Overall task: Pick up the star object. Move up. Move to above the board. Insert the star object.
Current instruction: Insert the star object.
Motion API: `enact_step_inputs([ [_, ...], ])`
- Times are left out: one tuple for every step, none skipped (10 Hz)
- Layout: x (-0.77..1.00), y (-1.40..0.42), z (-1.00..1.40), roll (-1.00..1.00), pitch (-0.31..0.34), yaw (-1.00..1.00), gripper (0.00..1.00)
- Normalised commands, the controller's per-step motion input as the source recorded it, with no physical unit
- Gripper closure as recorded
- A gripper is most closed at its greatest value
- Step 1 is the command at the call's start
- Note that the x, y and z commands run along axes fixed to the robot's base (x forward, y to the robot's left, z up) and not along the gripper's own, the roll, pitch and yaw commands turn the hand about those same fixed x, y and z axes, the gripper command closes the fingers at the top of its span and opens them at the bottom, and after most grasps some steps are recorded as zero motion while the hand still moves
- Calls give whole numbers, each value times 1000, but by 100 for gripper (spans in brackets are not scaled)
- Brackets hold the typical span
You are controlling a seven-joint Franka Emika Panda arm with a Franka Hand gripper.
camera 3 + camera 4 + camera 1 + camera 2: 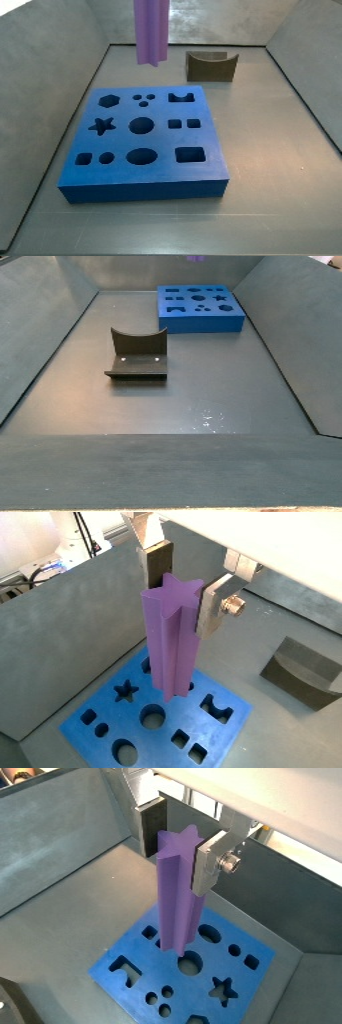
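The gripper (pixel 183 594), closed on the upright purple star prism (pixel 171 637), hangs above the blue board (pixel 154 717), not yet positioned for insertion.

In a side view the star object (pixel 151 30) is cut off above, hiding the gripper.
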Motion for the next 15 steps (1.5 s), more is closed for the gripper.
enact_step_inputs([
  [0, 0, 0, 6, 0, 0, 100],
  [-403, -34, -246, 89, 3, -720, 100],
  [-171, 0, -346, 14, 4, -966, 100],
  [-331, 0, -463, 0, 0, -780, 100],
  [-763, -14, -471, -9, 0, -397, 100],
  [-503, 0, -49, -3, -11, -86, 100],
  [0, -46, -80, -89, 0, 0, 100],
  [-543, 0, -534, -313, 0, -166, 100],
  [-891, -23, -577, -286, 0, -129, 100],
  [-871, -51, -571, -289, 0, -123, 100],
  [-763, -123, -540, -296, 0, -97, 100],
  [-771, -311, -531, -293, 0, -43, 100],
  [-703, -394, -509, -297, 0, 0, 100],
  [-189, -197, -34, -126, -40, 0, 100],
  [0, 0, 0, 0, 13, 0, 100],
])
